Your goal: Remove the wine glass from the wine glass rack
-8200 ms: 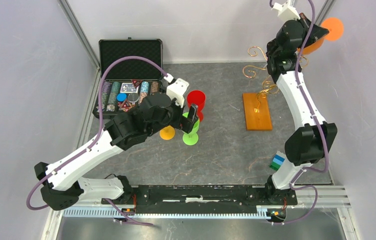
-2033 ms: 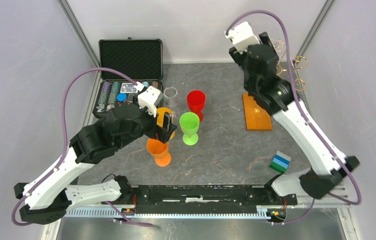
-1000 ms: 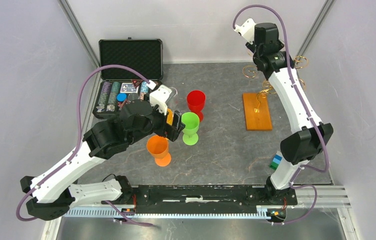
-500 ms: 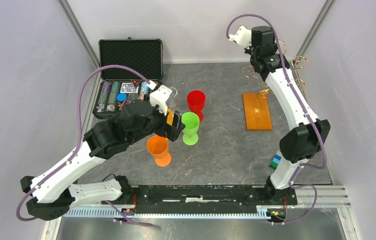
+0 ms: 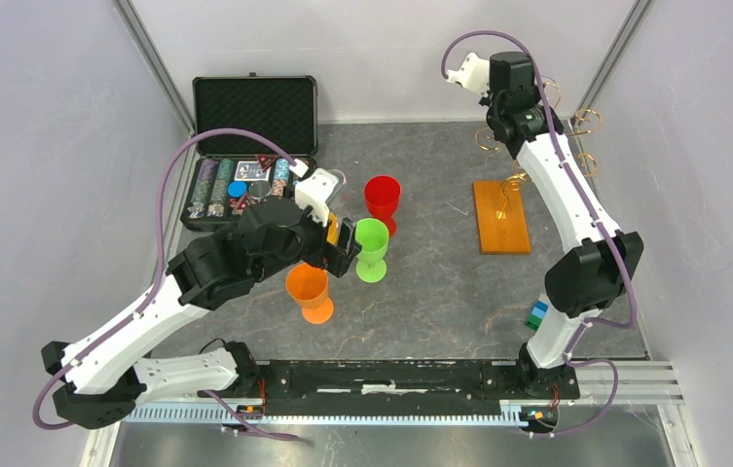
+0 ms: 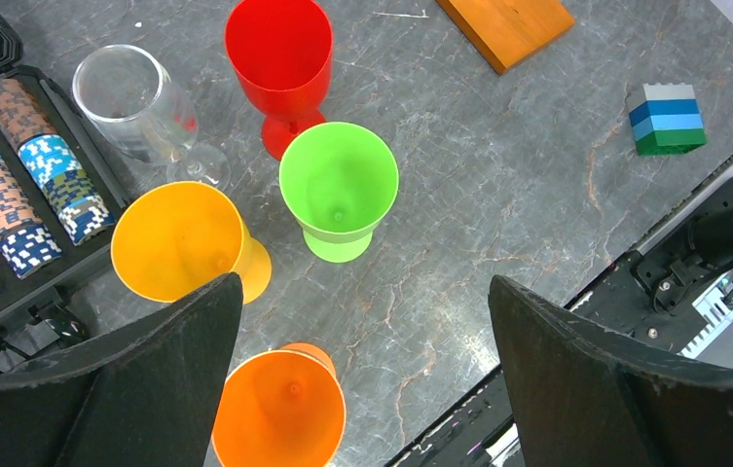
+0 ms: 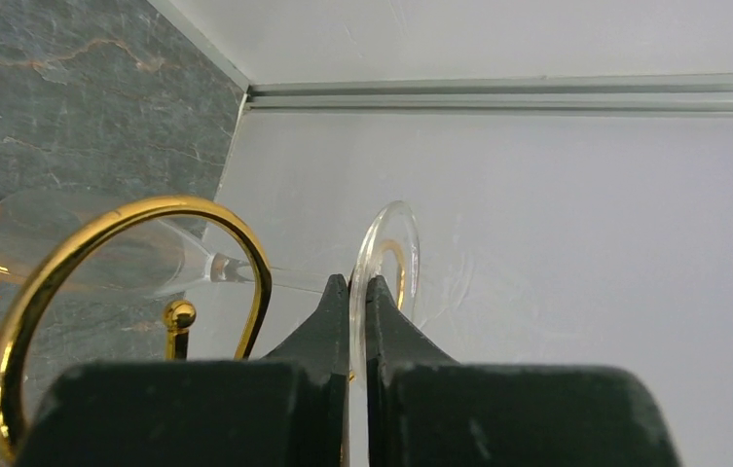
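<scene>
The wine glass rack is a gold wire tree (image 5: 584, 123) on an orange-brown wooden base (image 5: 500, 216) at the back right. A clear wine glass hangs in a gold loop (image 7: 138, 216); its bowl (image 7: 70, 255) points left and its round foot (image 7: 389, 243) stands on edge. My right gripper (image 7: 357, 288) is shut on the rim of that foot, and in the top view it (image 5: 530, 89) is high at the rack's top. My left gripper (image 6: 362, 282) is open and empty above the coloured cups.
Red (image 6: 279, 49), green (image 6: 338, 180), yellow (image 6: 175, 241) and orange (image 6: 279, 409) cups and a second clear glass (image 6: 128, 92) stand mid-table. An open black chip case (image 5: 245, 146) lies back left. A blue-green block (image 5: 540, 313) sits near right. Walls are close behind the rack.
The right arm swung back to the rack's top and has held there for the last half second. The left arm has barely moved over the cups.
</scene>
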